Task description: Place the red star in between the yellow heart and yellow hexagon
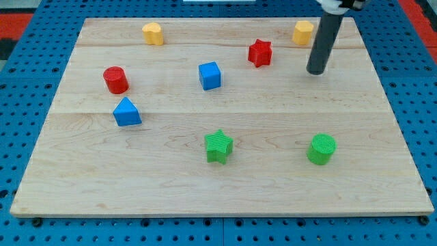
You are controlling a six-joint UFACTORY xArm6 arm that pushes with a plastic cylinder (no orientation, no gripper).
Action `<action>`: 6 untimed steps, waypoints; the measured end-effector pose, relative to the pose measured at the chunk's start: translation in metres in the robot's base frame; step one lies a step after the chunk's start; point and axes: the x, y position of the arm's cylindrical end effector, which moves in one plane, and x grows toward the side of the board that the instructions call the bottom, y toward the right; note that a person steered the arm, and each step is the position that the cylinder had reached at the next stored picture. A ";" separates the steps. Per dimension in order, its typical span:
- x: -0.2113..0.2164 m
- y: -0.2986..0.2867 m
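The red star (259, 52) lies in the upper middle-right of the wooden board (218, 191). The yellow heart (153, 33) is near the top edge at the upper left. The yellow hexagon (303, 32) is near the top edge at the upper right. My tip (316, 70) rests on the board to the right of the red star and a little lower, and below the yellow hexagon. It touches no block.
A blue cube (210, 75) sits left of and below the red star. A red cylinder (115, 80) and a blue triangular block (127, 112) are at the left. A green star (218, 146) and a green cylinder (321, 149) are in the lower half.
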 end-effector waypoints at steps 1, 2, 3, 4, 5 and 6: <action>-0.009 -0.051; -0.031 -0.078; -0.056 -0.102; -0.078 -0.110; -0.061 -0.108; -0.028 -0.119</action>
